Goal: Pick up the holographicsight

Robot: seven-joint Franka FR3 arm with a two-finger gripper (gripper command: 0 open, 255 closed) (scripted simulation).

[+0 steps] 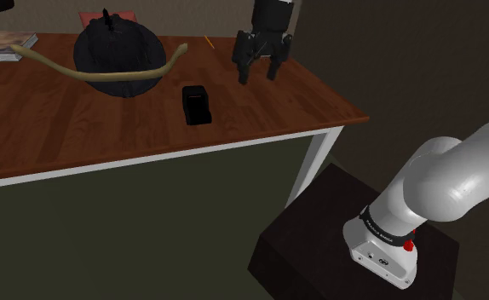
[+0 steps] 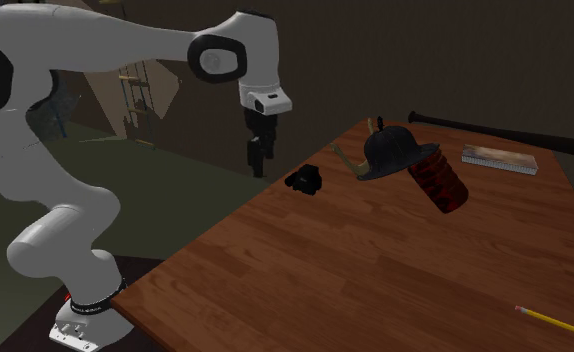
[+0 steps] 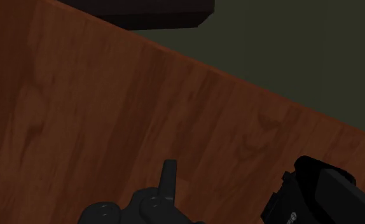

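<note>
Two fingers (image 1: 244,70) of the claw (image 1: 260,70) are seen spread wide and empty in the shoulder view, raised over the table (image 1: 64,128). The small black sight (image 1: 197,105) lies flat between claw and black hat (image 1: 119,51). In the second exterior view the claw is recorded just beside the sight; in the wrist view bare wood lies under the fingers, so a sideways shift is judged necessary before descent.
</note>
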